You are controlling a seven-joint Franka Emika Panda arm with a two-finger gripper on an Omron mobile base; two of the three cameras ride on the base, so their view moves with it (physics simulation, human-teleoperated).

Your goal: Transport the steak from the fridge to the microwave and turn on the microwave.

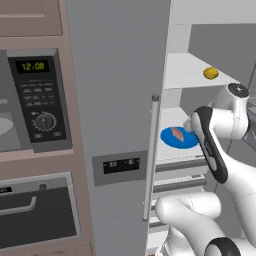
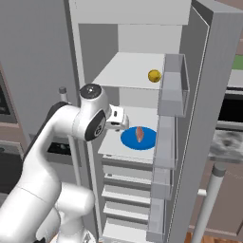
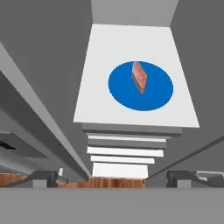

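Steak (image 3: 139, 76) is lying on the blue plate (image 3: 127, 94), roughly mid-plate, long axis running away from the hand camera. Plate is sitting on a white fridge shelf (image 3: 103, 52); same pair is showing in the left base view (steak (image 1: 177, 134), plate (image 1: 170, 141)) and the right base view (steak (image 2: 139, 134), plate (image 2: 130, 141)).

Fridge (image 1: 117, 75) is standing open: in the left base view its grey door with the long silver handle (image 1: 151, 157) and the small black display (image 1: 121, 165) is covering the middle of the picture, shelves showing past its right edge. In the right base view the door bins (image 2: 172, 88) are hanging on the right side. One shelf up, a small yellow round item (image 2: 154, 76) is sitting near the right edge.

Pincer (image 3: 113, 178) is hanging in front of the plate shelf, clear of the plate, not touching anything. Its two dark tips are standing wide apart at the bottom of the hand view, nothing between them. Arm wrist (image 2: 116, 118) is sitting just left of the plate in the right base view.

Microwave (image 1: 35, 102) is sitting left of the fridge, its panel with green clock and round dial facing out, well apart from the arm. Dark oven (image 1: 35, 215) is sitting below it.
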